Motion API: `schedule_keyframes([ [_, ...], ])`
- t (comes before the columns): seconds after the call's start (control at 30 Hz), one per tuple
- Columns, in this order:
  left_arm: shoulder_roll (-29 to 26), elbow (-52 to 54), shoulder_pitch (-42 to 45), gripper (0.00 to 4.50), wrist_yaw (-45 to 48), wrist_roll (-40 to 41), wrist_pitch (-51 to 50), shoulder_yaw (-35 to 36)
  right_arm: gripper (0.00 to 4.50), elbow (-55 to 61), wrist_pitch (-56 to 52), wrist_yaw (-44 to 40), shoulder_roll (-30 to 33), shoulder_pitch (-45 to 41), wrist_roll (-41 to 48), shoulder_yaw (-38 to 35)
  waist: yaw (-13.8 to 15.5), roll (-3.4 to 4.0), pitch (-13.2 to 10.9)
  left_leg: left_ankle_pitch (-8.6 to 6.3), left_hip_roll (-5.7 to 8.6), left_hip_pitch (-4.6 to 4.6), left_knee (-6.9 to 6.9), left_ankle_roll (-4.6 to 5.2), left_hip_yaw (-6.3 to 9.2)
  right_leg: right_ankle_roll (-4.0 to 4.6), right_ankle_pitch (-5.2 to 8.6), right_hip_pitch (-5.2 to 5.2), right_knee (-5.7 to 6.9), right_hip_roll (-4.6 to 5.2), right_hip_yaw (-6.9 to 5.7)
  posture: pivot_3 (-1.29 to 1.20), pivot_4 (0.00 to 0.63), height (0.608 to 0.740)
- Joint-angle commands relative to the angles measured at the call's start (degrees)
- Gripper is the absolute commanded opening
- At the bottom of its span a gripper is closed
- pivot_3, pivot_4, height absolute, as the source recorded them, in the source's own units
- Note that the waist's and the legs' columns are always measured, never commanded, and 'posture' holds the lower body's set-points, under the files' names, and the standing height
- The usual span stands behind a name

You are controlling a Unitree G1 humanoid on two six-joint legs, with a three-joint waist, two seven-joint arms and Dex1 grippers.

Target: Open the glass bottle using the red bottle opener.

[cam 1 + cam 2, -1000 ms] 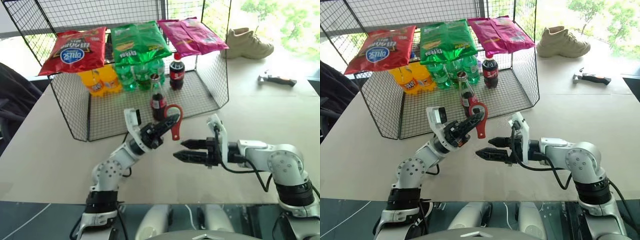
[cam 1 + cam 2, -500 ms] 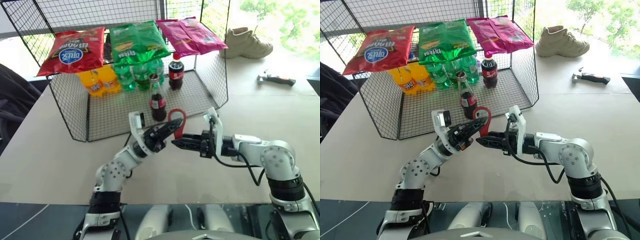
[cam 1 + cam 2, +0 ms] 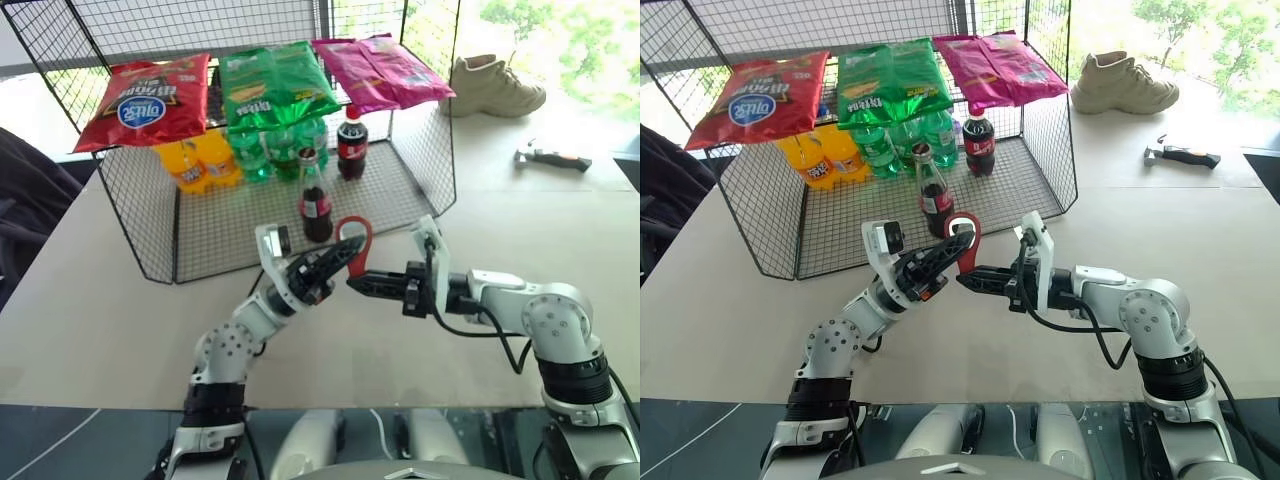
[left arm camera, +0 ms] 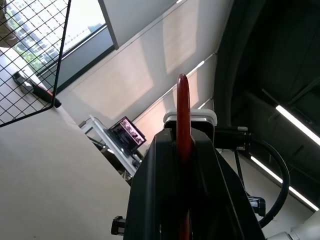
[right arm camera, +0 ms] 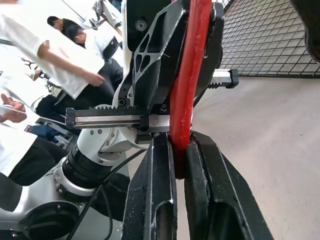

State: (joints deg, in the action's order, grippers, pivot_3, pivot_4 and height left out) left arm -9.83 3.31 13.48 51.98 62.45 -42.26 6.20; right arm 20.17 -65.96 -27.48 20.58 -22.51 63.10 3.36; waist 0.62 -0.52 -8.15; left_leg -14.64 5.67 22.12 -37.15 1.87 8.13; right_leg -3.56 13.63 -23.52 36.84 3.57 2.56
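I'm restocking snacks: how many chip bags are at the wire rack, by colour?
red chip bag: 1
green chip bag: 1
pink chip bag: 1
Total: 3

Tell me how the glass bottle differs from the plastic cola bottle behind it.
The glass bottle is slim, with a long narrow neck and a small metal cap; the plastic cola bottle is rounder, with a red screw cap. The glass bottle stands nearer the basket's open front, the plastic one further back under the pink snack bag. Both stand upright, hold dark drink and wear red labels.
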Motion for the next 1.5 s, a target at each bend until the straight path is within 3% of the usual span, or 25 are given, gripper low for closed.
schedule_keyframes([
  [0.03, -0.2, 0.7, 0.3, 1.43, -1.0, -0.6, 0.4, 0.7, 0.0, 2.6, 0.0, -0.4, -0.2, 0.7, 1.6, -0.4, 0.0, 0.0, 0.0, 0.0, 0.0, 0.0, 0.0, 0.0, 0.0, 0.0, 0.0, 0.0, 0.0, 0.0, 0.0, 0.0, 0.15, 0.732],
  [0.07, -0.1, 0.9, 0.4, 1.75, -1.2, -0.4, 0.2, 0.9, 0.0, 2.6, 0.2, -0.2, -0.1, 1.0, 1.5, -0.7, 0.0, 0.0, 0.0, 0.0, 0.0, 0.0, 0.01, 0.0, 0.0, 0.0, 0.0, -0.01, 0.0, 0.0, 0.01, 0.0, 0.15, 0.732],
  [0.1, -0.2, 1.0, 0.4, 2.42, -1.4, -0.2, 0.0, 1.0, 0.0, 2.6, 0.4, -0.2, 0.0, 1.3, 1.3, -1.0, 0.0, 0.0, 0.0, 0.0, 0.0, 0.0, 0.01, 0.0, 0.0, 0.0, 0.0, -0.01, 0.0, 0.0, 0.01, 0.0, 0.15, 0.732],
  [0.23, -2.0, 3.4, -1.4, 4.31, -1.6, -0.7, -1.2, 0.6, 0.0, 2.6, 2.8, 0.8, 0.6, 3.5, 0.1, -3.8, 0.0, 0.0, 0.0, 0.0, 0.0, 0.01, 0.01, 0.0, 0.0, 0.0, 0.0, -0.01, 0.0, 0.0, 0.0, 0.0, 0.15, 0.732],
  [0.27, -2.5, 4.5, -2.4, 4.44, -2.0, -0.7, -1.2, 0.7, 0.0, 2.5, 4.1, 1.7, 0.7, 4.2, -0.9, -4.9, 0.0, 0.0, 0.0, 0.0, 0.0, 0.01, 0.02, 0.0, 0.0, 0.0, 0.0, -0.01, 0.0, 0.0, 0.01, 0.0, 0.15, 0.732],
  [0.47, -6.6, 13.1, -9.8, 4.44, -4.2, -8.5, 5.1, 0.2, 0.0, -1.1, 14.0, 6.3, 0.4, 6.4, -8.8, -12.0, 0.0, 0.04, 0.0, 0.0, -0.01, 0.02, 0.07, -0.01, -0.04, 0.0, 0.0, -0.06, -0.01, 0.0, 0.05, 0.0, 0.15, 0.732],
  [0.6, -6.9, 14.6, -12.7, 4.44, -9.7, -29.1, 25.3, -0.6, 0.0, -2.4, 18.9, 7.6, 1.3, 7.7, -13.6, -15.2, 0.3, 0.06, 0.0, 0.0, -0.01, 0.01, 0.09, -0.01, -0.05, 0.01, 0.0, -0.05, -0.01, 0.01, 0.05, 0.0, 0.15, 0.732],
  [0.77, -5.8, 9.5, -11.5, 4.44, -15.8, -40.3, 38.1, 0.3, 0.0, -3.2, 21.9, 7.6, 1.1, 8.1, -16.2, -16.2, 0.2, 0.06, 0.0, 0.0, 0.0, 0.03, 0.12, -0.01, -0.1, 0.01, 0.0, -0.05, -0.04, 0.03, 0.09, 0.0, 0.15, 0.732],
  [1.07, -7.5, -3.5, -1.5, 4.44, -12.4, -42.7, 45.4, -0.1, 0.0, -3.6, 23.5, 6.8, 0.1, 7.5, -19.0, -14.7, 0.2, 0.05, 0.0, 0.0, 0.0, 0.04, 0.15, -0.01, -0.1, 0.0, 0.0, -0.06, -0.04, 0.02, 0.07, 0.0, 0.15, 0.732],
  [1.5, -4.6, -26.2, 16.8, 4.44, -11.6, -44.8, 51.1, -0.2, 0.0, 0.5, 23.6, 7.0, -0.2, 8.4, -20.8, -12.8, 0.1, 0.04, 0.0, 0.01, 0.04, 0.1, 0.04, -0.01, 0.01, -0.02, -0.01, -0.05, 0.01, 0.01, -0.04, 0.0, 0.15, 0.732],
])
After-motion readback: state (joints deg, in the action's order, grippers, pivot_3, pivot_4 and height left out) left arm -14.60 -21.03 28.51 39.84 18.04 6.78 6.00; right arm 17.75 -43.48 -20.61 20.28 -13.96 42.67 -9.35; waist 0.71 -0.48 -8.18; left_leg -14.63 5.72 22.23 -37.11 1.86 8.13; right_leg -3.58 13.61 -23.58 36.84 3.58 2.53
